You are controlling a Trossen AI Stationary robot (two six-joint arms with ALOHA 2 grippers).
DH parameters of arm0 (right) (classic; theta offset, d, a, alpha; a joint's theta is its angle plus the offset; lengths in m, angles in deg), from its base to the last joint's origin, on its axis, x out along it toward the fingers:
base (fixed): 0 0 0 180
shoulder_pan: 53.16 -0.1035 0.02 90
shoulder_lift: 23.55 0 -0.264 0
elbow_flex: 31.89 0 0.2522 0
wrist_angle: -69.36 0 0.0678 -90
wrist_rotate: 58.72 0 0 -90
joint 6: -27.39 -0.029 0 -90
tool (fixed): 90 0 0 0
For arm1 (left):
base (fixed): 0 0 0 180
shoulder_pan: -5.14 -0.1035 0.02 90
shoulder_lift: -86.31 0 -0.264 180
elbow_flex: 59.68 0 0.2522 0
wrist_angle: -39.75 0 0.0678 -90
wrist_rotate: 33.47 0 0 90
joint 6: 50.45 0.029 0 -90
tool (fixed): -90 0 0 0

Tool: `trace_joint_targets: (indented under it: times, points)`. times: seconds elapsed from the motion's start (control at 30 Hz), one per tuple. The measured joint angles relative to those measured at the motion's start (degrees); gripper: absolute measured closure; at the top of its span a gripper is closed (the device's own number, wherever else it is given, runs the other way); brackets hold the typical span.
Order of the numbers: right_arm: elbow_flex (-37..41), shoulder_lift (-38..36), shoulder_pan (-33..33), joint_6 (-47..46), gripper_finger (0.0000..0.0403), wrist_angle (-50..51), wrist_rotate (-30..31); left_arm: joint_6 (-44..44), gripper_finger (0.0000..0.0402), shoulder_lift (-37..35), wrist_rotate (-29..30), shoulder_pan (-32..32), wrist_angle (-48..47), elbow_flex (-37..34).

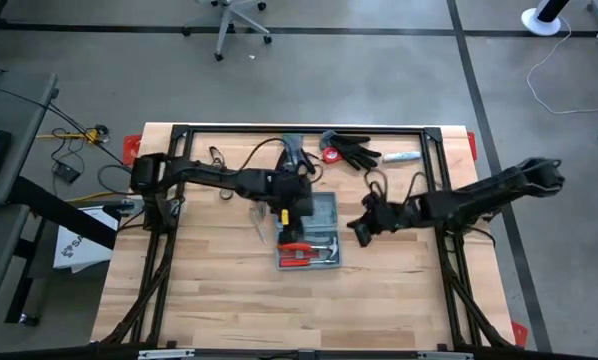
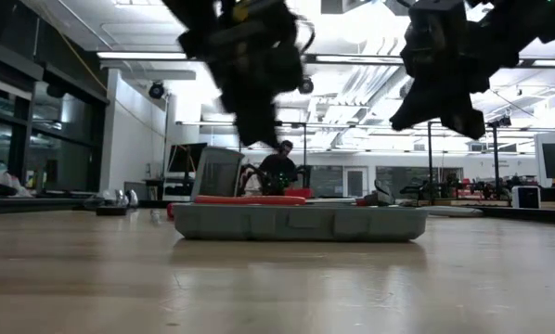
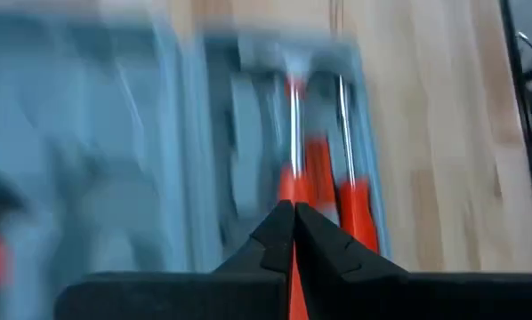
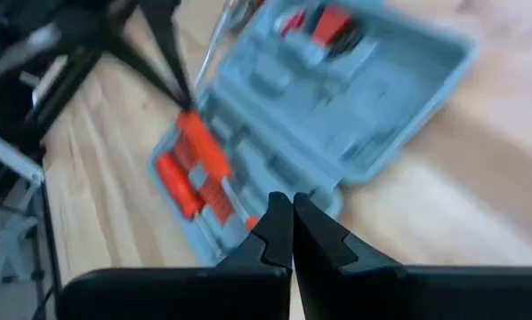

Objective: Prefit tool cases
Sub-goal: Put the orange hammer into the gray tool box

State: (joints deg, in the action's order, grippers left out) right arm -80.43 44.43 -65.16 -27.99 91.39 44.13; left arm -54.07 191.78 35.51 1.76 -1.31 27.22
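Observation:
The grey-blue tool case point(image 1: 314, 235) lies open and flat on the wooden table, red-handled tools point(image 1: 299, 248) in its near half. In the right wrist view both moulded halves point(image 4: 328, 107) show. My left gripper point(image 1: 291, 215) hangs shut over the case's left part, clear above it in the low view point(image 2: 259, 134); its wrist view looks down on the red handles point(image 3: 355, 209). My right gripper point(image 1: 360, 233) is shut in the air just right of the case, well above the table point(image 2: 435, 116).
Black gloves point(image 1: 357, 152), a red-and-white object point(image 1: 331, 155) and a white tube point(image 1: 401, 157) lie at the table's far edge. A pale thin item point(image 1: 258, 220) lies left of the case. A black frame point(image 1: 299, 128) rings the table. Bare wood lies in front.

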Motion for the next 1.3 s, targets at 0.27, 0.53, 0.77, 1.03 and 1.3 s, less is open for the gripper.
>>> trace_joint_targets:
  times: [0.27, 0.53, 0.77, 1.03, 1.3]
  points:
    - [0.0, 14.7, -2.9, -1.4, 0.0403, -16.0, -8.0, -4.9, 0.0401, -0.8, -5.4, 1.2, 5.5, -9.9]
    - [0.0, 21.5, -3.7, -4.2, 0.0403, -24.0, -15.0, -6.7, 0.0401, -0.3, -6.0, 1.1, 8.9, -11.7]
    - [-0.1, 19.8, -6.2, -6.4, 0.0403, -20.8, -15.4, -6.6, 0.0401, -0.3, -6.8, 0.3, 10.0, -12.3]
    - [0.0, 19.8, -2.8, -8.1, 0.0403, -14.8, -13.4, -6.3, 0.0401, -0.3, -6.7, 0.0, 10.9, -12.3]
    - [0.0, 19.8, 0.9, -6.4, 0.0403, -15.0, -15.6, -6.3, 0.0401, -0.3, -6.5, 0.0, 10.9, -12.3]
